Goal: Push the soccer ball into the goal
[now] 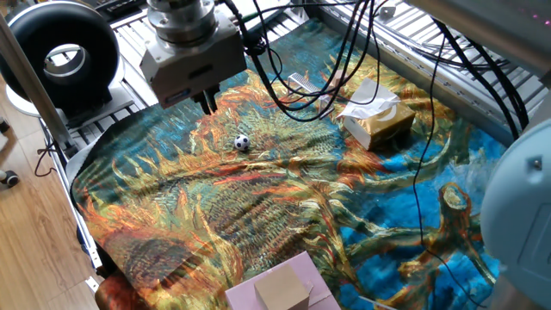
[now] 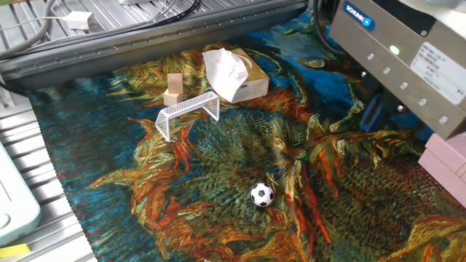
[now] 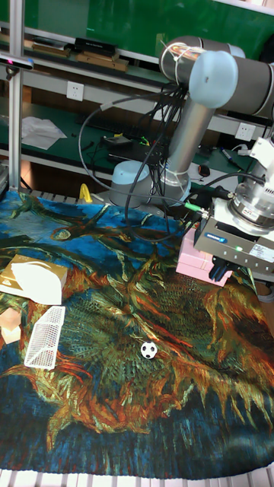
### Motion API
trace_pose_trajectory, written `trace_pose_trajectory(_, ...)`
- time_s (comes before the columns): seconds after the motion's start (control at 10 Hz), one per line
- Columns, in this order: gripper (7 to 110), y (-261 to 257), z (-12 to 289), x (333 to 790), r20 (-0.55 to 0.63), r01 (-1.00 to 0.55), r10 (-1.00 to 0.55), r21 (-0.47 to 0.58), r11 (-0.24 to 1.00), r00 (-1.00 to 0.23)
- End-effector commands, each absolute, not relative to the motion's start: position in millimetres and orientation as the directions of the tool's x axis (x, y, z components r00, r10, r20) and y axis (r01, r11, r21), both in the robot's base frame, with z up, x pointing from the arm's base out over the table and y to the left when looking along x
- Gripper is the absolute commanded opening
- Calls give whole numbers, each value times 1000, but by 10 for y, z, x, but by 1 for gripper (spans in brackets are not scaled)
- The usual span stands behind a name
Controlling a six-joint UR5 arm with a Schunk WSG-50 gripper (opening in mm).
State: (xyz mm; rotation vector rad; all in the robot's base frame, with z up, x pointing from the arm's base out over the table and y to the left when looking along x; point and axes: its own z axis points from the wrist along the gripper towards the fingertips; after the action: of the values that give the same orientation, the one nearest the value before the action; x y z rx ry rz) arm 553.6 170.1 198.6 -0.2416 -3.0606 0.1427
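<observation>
The gripper [image 1: 207,102], jaws narrow and holding nothing, hovers beyond the soccer ball [image 2: 262,194]; an off-centre push would roll it wide of the goal [image 2: 188,113].

On the cloth [image 2: 109,145], the soccer ball [image 2: 262,194] lies well apart from the goal [image 2: 188,113] — tissue box [image 2: 237,76] just behind it.

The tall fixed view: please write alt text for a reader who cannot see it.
A small soccer ball lies on a colourful patterned cloth, apart from a white goal at the left. The robot's gripper hangs above the cloth at the right.
</observation>
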Motion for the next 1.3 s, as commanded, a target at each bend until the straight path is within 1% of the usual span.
trace_pose_trajectory(0.0,7,1936,1991,5519,83,123,123,-2,992,-989)
trace_pose_trajectory(0.2,7,2013,1991,5545,75,96,93,32,995,-993)
trace_pose_trajectory(0.7,7,1994,1991,5541,76,90,88,25,996,-993)
trace_pose_trajectory(1.2,7,2000,1598,5821,68,96,96,5,995,-993)
